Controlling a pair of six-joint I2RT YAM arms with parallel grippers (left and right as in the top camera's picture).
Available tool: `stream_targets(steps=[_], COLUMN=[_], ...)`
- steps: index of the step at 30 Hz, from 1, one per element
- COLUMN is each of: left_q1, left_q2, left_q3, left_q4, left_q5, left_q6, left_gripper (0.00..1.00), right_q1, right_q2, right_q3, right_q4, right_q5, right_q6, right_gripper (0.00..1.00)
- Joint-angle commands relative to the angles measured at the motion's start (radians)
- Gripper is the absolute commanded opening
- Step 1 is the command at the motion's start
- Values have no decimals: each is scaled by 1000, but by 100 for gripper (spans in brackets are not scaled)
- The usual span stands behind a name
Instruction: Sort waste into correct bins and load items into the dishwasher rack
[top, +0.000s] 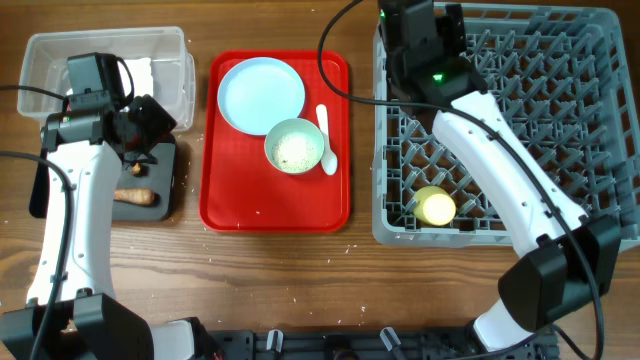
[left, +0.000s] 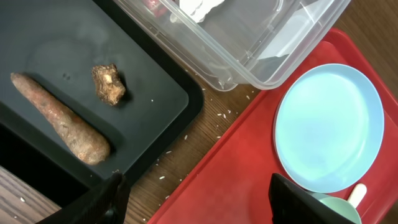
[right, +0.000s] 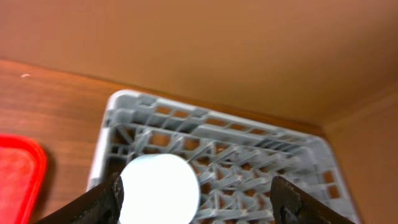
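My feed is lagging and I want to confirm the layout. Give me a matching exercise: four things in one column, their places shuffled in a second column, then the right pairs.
Things:
1. brown root vegetable
2. yellow cup
3. white spoon
4. white napkin

Places:
A. on the red serving tray
B. in the clear tub
C. in the black tray
D. in the grey rack

Pairs: 1-C, 2-D, 3-A, 4-B.

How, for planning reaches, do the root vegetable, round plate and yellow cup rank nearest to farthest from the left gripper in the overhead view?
From the left gripper:
1. root vegetable, in black tray
2. round plate, on red tray
3. yellow cup, in grey rack
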Motion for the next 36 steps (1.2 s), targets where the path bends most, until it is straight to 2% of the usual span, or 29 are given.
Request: stream_targets(steps=[1,2,3,5,8,10,13,16,19,21,23,26,30,33,36], left_q1=[-22,-51,-92,-179,-335,-442,-563,-636,-707,-724,-696,-675,-755,-761,-761], left_q2=[5,5,5,6,17,43,137,218,248,248,248,248,341,404,420], left_q3=[5,5,5,5,3,3,3,3,3,3,3,3,3,3,3], left_q4=[2,2,1,-22,-47,-44,-42,16,138,188,208,226,290,304,307], left_q5=[55,86,100,135,151,151,139,127,63,12,-30,98,49,15,0], left_q6=[123,179,210,286,362,391,445,496,496,478,380,395,428,383,378], left_gripper=[73,73,73,73,73,73,73,72,72,71,70,67,64,57,29], right_q1=[-2,-2,-2,-2,-7,-38,-161,-275,-342,-347,-347,-347,-347,-347,-347], right_q2=[-47,-65,-71,-70,-69,-70,-97,-119,-119,-119,-119,-119,-119,-119,-119], right_q3=[2,2,2,2,2,2,2,2,2,2,2,2,2,2,2], right_q4=[-116,-163,-200,-253,-298,-304,-304,-324,-407,-431,-448,-449,-460,-473,-472], right_q5=[-287,-460,-634,-779,-791,-791,-802,-882,-890,-890,-889,-890,-889,-874,-875], right_q6=[140,182,186,187,204,224,357,354,333,306,302,303,303,302,303], right_gripper=[90,95,96,97,96,86,85,86,85,86,86,86,86,86,86])
